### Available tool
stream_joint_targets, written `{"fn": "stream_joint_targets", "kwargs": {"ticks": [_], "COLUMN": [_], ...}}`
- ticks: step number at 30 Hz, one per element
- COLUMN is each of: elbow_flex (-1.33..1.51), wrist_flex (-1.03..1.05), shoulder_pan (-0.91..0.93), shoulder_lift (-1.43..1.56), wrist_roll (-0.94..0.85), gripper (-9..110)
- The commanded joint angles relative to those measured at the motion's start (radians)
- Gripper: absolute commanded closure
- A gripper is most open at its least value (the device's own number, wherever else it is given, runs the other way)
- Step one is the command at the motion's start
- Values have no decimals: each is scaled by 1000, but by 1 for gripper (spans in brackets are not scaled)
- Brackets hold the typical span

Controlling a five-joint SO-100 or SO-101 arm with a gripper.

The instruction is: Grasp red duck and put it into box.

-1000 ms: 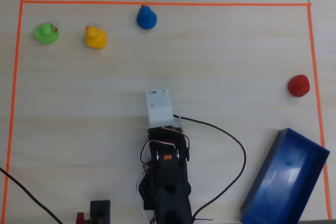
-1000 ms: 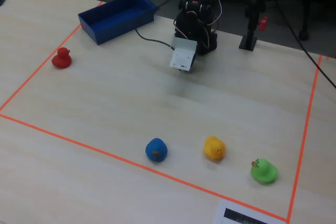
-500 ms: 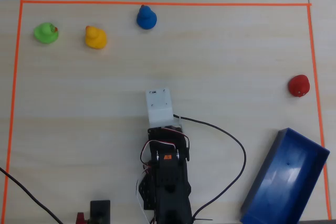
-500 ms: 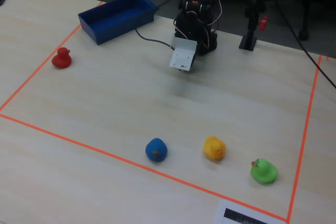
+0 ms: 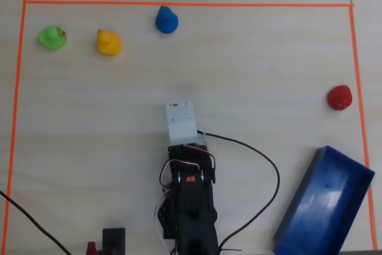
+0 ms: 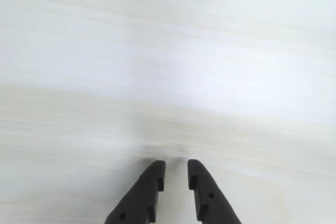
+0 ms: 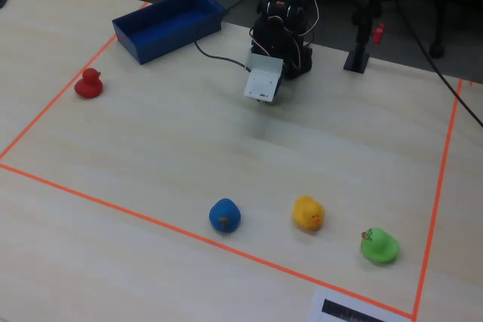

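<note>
Tabletop [image 5: 256,76]: pale wood grain, work area outlined by orange tape [image 5: 179,4].

Arm [image 5: 190,207]: black, folded at the near-middle edge in the overhead view, white wrist housing [image 5: 181,120] pointing toward the far side; a black cable [image 5: 262,165] loops to its right.

Gripper [image 6: 175,174]: seen in the wrist view entering from the bottom edge, its two dark fingers [image 6: 149,190] nearly together with only a narrow slit between the tips, clenched on nothing, over bare tabletop.

Red duck [image 5: 339,97]: stands alone on the tabletop at the right of the overhead view, just inside the tape, well apart from the gripper. In the fixed view [image 7: 88,83] it is at the left.

Box [image 5: 298,219]: blue open tray, near-right corner in the overhead view, set at an angle, near side of the red duck and apart from it.

Other ducks, far side in the overhead view, left to right: green duck [image 5: 52,37], yellow duck [image 5: 108,42], blue duck [image 5: 166,20].
</note>
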Motion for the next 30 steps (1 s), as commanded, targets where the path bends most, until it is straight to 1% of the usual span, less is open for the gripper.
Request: {"fn": "stream_joint_targets", "kwargs": {"ticks": [1, 26, 30], "elbow_flex": [5, 5, 5], "wrist_flex": [15, 15, 15], "shoulder_pan": [9, 8, 8], "shoulder_lift": [-3, -3, -3], "wrist_roll": [5, 5, 5], "gripper": [98, 98, 101]}}
